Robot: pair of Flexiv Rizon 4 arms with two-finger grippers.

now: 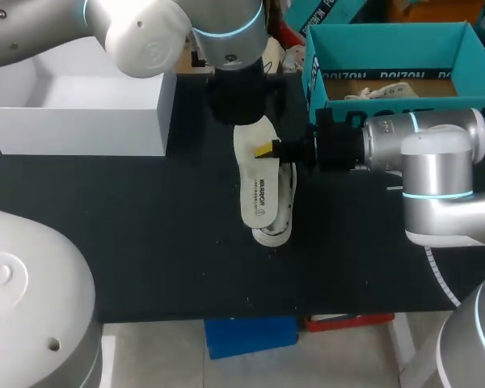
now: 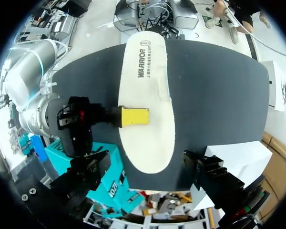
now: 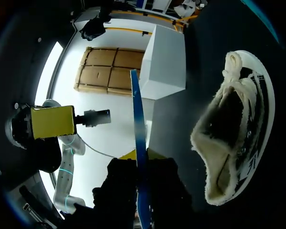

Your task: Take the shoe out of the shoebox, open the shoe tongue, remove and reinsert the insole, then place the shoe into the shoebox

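At the middle of the table (image 1: 145, 242), pinching the insole (image 1: 257, 174) by its side edge in the right gripper (image 1: 267, 149) and holding it flat just above the shoe (image 1: 281, 218), which rests on the table outside the box (image 1: 388, 36) (apparently so it stays lined up for sliding back in). Hanging the left gripper (image 2: 148, 164) over the insole's far end with fingers spread wide, touching nothing, probably ready to steady things. Can make out dark print on the insole's top face and lettering on the box's wall, neither spelled out here.
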